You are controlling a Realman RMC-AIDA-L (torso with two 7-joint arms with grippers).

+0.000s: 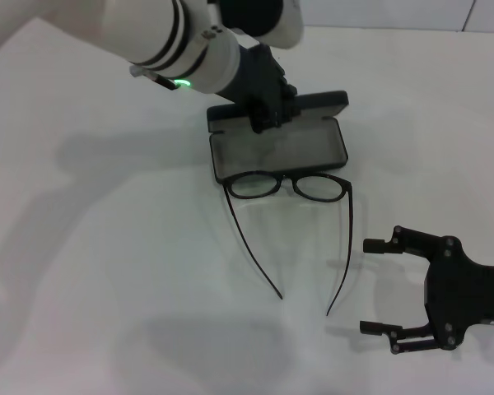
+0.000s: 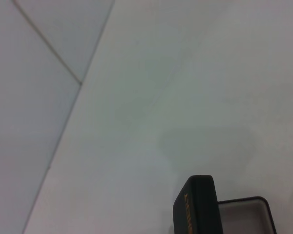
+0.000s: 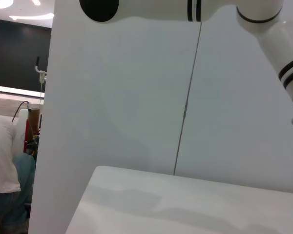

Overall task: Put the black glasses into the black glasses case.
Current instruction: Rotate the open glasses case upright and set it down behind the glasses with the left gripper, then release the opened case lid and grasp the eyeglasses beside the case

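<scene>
Lying on the bench (image 1: 82, 271), the glasses (image 1: 288, 186) sit lenses toward the case (image 1: 278, 145), rims touching or just overlapping its front edge, temples unfolded and splayed back toward the robot. Not in yet. Case is open, grey lining up, lid raised at the far side. Left gripper (image 1: 267, 103) is up at the lid's top edge, probably bracing the case so it doesn't slide or snap shut; can't tell its jaws. Right gripper (image 1: 379, 284) hovers near the right temple tip, jaws wide open, lined up to take the frame. Temples likely need folding first.
</scene>
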